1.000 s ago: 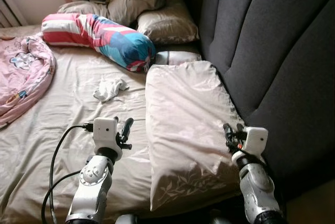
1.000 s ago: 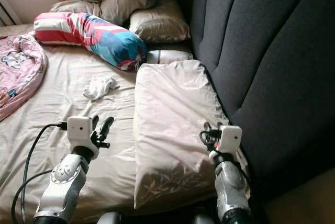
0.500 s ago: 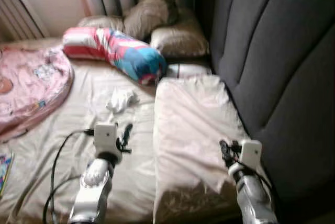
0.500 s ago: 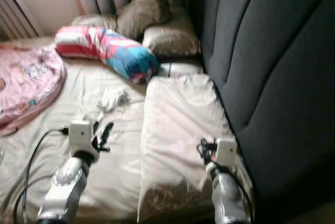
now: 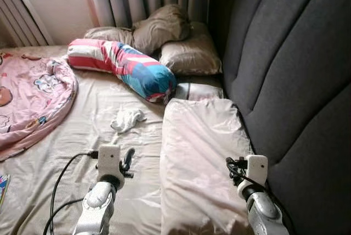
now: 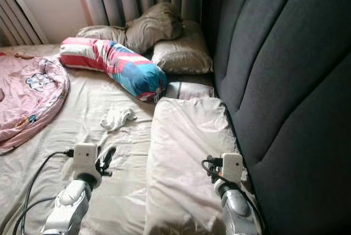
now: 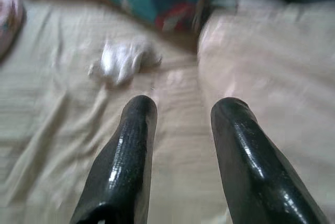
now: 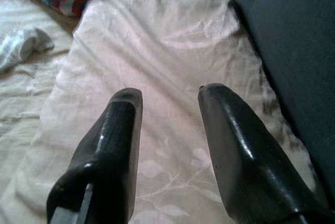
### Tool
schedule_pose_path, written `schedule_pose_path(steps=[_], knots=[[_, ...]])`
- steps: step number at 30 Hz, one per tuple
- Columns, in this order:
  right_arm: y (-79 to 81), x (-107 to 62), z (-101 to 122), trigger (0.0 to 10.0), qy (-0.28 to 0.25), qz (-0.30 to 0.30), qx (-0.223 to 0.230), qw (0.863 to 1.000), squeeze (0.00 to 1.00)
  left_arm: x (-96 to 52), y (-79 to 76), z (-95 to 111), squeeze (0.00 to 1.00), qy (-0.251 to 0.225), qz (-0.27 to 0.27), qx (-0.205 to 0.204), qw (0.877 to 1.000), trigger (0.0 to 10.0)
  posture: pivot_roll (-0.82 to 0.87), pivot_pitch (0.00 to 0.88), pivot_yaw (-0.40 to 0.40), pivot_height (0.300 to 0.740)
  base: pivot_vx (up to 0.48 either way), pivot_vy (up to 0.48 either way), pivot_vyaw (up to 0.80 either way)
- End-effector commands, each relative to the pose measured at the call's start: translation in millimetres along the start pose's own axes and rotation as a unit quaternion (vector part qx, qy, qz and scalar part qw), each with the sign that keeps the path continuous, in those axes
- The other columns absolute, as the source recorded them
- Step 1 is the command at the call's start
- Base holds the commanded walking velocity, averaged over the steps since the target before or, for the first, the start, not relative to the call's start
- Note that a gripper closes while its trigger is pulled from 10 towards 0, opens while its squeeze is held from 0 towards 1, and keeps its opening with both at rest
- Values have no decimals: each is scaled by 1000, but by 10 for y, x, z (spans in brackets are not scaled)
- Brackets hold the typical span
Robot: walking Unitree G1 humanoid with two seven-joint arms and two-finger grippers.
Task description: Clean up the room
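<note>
Beige sheets cover the bed (image 5: 66, 152), which runs along a dark grey padded headboard (image 5: 285, 76). A long pale pillow (image 5: 200, 152) lies against that headboard edge, and the right pincer (image 8: 167, 103) hovers over it with its fingers spread. The left pincer (image 7: 180, 114), also spread, hangs above the bare sheet just beside the pillow. A small crumpled white cloth (image 5: 127, 119) sits mid-bed, near a striped red-and-blue bolster (image 5: 123, 67). Brown pillows (image 5: 164, 37) pile in the far corner, and a pink blanket (image 5: 27, 100) lies at the opposite edge.
</note>
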State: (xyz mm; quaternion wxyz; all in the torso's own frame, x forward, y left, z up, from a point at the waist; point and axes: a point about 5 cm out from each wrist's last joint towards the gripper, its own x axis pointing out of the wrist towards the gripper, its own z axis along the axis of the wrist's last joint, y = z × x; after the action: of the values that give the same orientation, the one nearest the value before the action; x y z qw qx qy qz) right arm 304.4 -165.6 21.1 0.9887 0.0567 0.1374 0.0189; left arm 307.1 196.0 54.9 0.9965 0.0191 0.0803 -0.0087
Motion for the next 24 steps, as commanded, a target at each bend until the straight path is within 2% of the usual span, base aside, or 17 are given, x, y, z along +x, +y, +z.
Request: schedule_pose_path(steps=[1, 5, 7, 8, 11, 12, 17, 24], knots=[[-60, -74, -204, 10000, 52, -15, -8, 999, 0, -63, 52, -195, 0, 39, 7, 6, 999, 10000, -27, 113, -14, 740, 0, 0, 0], [-147, -209, -485, 10000, 125, -34, -12, 991, 0, -123, 31, -451, 0, 101, 2, 8, 995, 10000, -11, 89, -24, 740, 0, 0, 0], [-227, -332, -671, 10000, 172, -59, -9, 983, 0, -219, 53, -651, 0, 151, 12, 9, 988, 10000, -17, 73, -26, 740, 0, 0, 0], [-244, -364, -712, 10000, 181, -65, -6, 981, 0, -249, 62, -693, 0, 159, 15, 8, 987, 10000, -17, 73, -26, 740, 0, 0, 0], [-280, -414, -777, 10000, 196, -81, 7, 977, 0, -299, 79, -770, 0, 178, 23, 3, 984, 10000, -31, 48, -21, 740, 0, 0, 0], [-330, -478, -846, 10000, 209, -101, 31, 972, 0, -376, 97, -883, 0, 203, 28, 3, 979, 10000, -30, 32, -18, 740, 0, 0, 0], [-341, -561, -954, 10000, 228, -115, 79, 964, 0, -538, 152, -1093, 0, 263, 41, 15, 964, 10000, -33, 0, -9, 740, 0, 0, 0], [-319, -562, -968, 10000, 236, -108, 79, 962, 0, -559, 160, -1130, 0, 282, 49, 14, 958, 10000, -16, 0, -7, 740, 0, 0, 0]])
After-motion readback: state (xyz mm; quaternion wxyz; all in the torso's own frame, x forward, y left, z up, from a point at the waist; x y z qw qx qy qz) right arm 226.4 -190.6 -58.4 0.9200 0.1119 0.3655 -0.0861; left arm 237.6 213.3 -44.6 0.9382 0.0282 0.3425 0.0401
